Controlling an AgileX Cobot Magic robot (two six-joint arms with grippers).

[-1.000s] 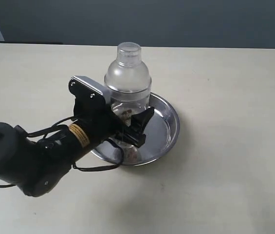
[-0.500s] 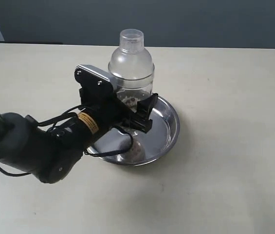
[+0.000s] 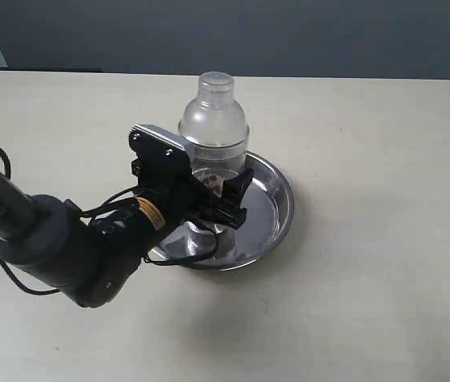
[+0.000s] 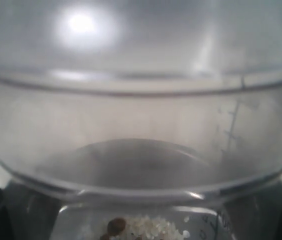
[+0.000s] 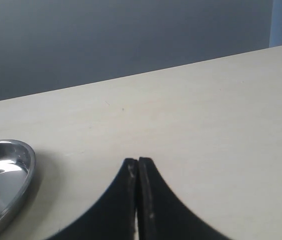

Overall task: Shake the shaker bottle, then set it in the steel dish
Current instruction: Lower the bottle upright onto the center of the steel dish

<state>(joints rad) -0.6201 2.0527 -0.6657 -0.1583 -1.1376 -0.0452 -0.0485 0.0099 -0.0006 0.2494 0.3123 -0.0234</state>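
Clamping the shaker bottle [image 3: 213,127] inside the steel dish [image 3: 279,208], left gripper [image 3: 218,191] hides its base; right gripper [image 5: 138,163] pinched closed.

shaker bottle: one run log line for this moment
left gripper: shut on shaker bottle | bottle: upright over steel dish | base contact: cannot tell | right gripper: shut, empty

There are one shaker bottle [image 3: 213,119] at the centre of the exterior frame, one steel dish [image 3: 276,211] just below it in the frame, one table [image 3: 368,278], one dark arm [image 3: 57,247] at lower left, and two grippers: the left gripper [image 3: 223,199] at centre, the right gripper [image 5: 138,167] only in its wrist view.
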